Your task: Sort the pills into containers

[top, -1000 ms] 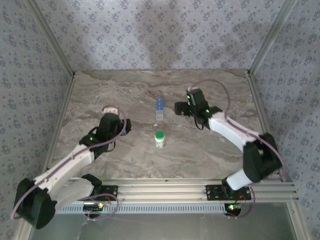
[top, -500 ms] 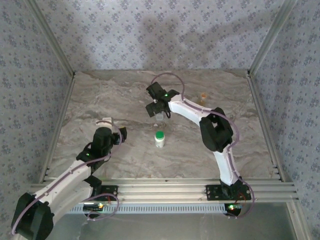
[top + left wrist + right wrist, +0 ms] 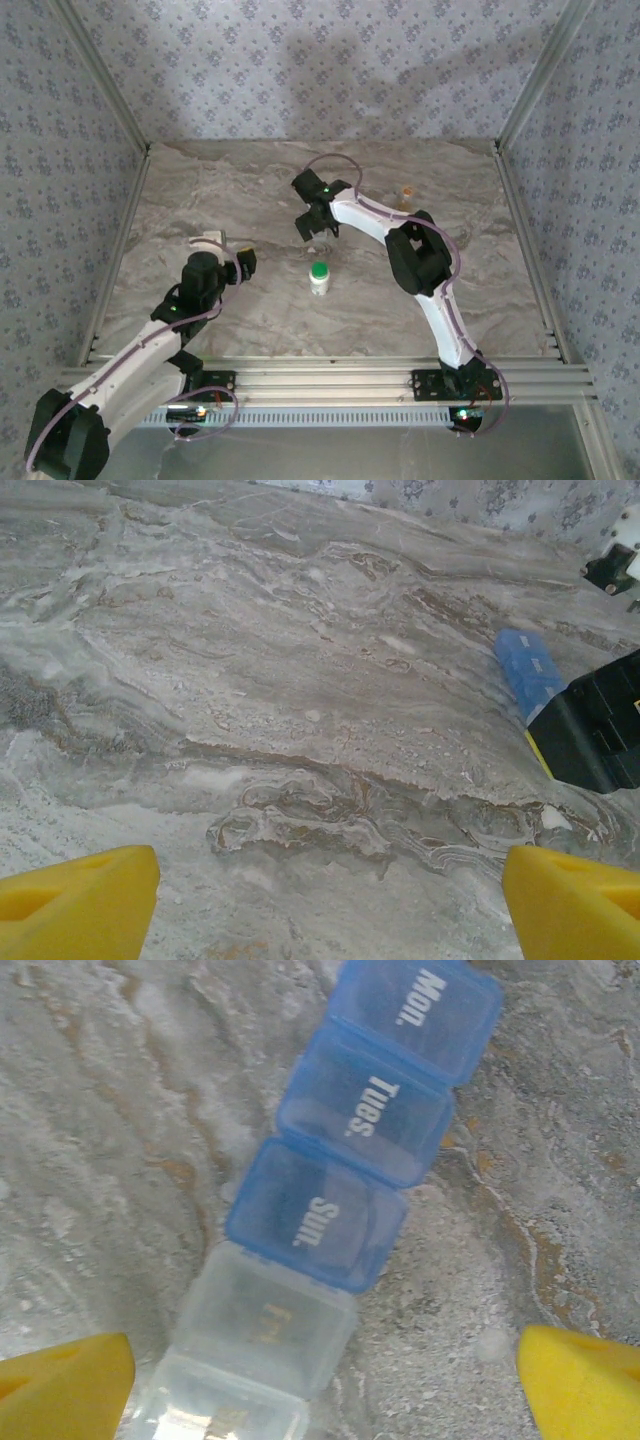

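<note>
A pill organizer [image 3: 340,1190] lies on the marble table: blue lids marked Mon., Tues. and Sun., then clear compartments, one marked Fri. My right gripper [image 3: 320,1385] hangs right over it, open, with its yellow fingertips [image 3: 60,1380] on either side of the clear end. In the top view the right gripper [image 3: 312,222] covers most of the organizer. A white bottle with a green cap [image 3: 319,277] stands upright just nearer. My left gripper [image 3: 243,262] is left of the bottle, open over bare marble [image 3: 325,905]. The organizer's blue end [image 3: 527,670] shows at the right of the left wrist view.
A small orange item [image 3: 406,192] stands at the back right, beside the right arm. Patterned walls and metal posts [image 3: 525,95] close in the table. The black body of the right gripper [image 3: 600,730] is near the left gripper's right side.
The right arm swung from the right side to above the organizer, then settled there. The left gripper drew back slightly toward the near left and opened wider.
</note>
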You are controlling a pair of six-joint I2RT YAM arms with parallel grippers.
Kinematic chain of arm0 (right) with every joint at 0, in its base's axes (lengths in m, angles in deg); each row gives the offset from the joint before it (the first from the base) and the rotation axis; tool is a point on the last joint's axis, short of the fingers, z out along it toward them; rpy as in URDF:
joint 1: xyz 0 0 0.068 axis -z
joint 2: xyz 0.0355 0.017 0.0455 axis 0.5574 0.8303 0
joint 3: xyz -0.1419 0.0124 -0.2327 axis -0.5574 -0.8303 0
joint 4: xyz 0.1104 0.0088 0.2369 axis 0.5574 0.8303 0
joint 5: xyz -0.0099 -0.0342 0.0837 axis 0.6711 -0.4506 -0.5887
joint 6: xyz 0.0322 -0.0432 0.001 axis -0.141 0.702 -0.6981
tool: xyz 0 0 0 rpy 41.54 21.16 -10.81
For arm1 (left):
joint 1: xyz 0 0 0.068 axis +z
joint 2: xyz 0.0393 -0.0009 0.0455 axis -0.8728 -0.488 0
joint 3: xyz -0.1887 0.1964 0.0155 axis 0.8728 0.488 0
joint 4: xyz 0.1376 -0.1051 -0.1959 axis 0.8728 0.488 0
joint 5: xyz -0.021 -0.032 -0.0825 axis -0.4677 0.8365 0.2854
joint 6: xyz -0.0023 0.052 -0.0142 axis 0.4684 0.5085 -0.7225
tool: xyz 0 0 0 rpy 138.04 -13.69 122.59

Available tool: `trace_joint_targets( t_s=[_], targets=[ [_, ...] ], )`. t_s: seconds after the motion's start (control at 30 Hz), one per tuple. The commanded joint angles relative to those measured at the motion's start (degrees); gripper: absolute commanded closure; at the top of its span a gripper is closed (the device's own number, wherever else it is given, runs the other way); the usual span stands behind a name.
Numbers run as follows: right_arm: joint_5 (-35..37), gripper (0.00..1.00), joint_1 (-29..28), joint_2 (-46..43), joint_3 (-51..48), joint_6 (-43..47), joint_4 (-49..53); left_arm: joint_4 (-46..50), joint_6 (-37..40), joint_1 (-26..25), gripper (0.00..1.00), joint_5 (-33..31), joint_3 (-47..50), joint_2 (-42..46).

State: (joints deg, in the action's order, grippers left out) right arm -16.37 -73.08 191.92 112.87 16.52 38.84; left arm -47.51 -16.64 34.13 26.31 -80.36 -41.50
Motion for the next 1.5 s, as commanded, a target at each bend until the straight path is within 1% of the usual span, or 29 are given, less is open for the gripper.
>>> trace_joint_targets(
  t_s=[0.0,0.4,0.7,0.77,0.87,0.93,1.03,1.23,1.33,1.47],
  targets=[
    [0.5,0.0,1.18,1.53,1.32,-0.26,1.64,-1.29,0.34,0.22,0.11,0.18,0.55,0.55],
    [3.79,0.0,6.2,-1.7,-2.92,0.77,0.98,-0.68,0.32,0.22,0.11,-0.61,0.46,0.65],
    [5.69,0.0,10.74,-1.28,-0.02,1.39,2.31,-0.33,0.0,0.21,0.1,-0.89,0.46,1.03],
    [4.95,0.0,10.99,-1.36,1.4,1.35,3.05,-0.23,-0.01,0.23,0.1,-0.88,0.46,1.16],
    [1.84,0.0,10.85,-2.25,3.01,-0.22,3.39,-0.15,-0.1,0.26,0.1,-0.95,0.45,1.27],
    [-2.75,0.0,10.39,-2.86,3.8,-0.64,2.59,-0.13,-0.19,0.27,0.1,-0.97,0.41,1.21],
    [-6.95,0.0,10.45,-2.35,6.16,-2.73,2.02,0.06,-0.19,0.25,0.1,-1.15,0.45,1.27],
    [-7.61,0.0,13.21,3.23,14.63,-10.48,2.22,0.12,-0.19,0.27,0.1,-1.49,0.46,1.42],
    [-7.71,0.03,14.28,6.0,18.34,-15.4,2.9,0.12,-0.23,0.27,0.1,-1.48,0.46,1.29],
    [-7.21,0.07,14.77,7.33,19.81,-19.83,1.89,-0.06,-0.28,0.29,0.1,-1.42,0.46,1.01]
  ],
)
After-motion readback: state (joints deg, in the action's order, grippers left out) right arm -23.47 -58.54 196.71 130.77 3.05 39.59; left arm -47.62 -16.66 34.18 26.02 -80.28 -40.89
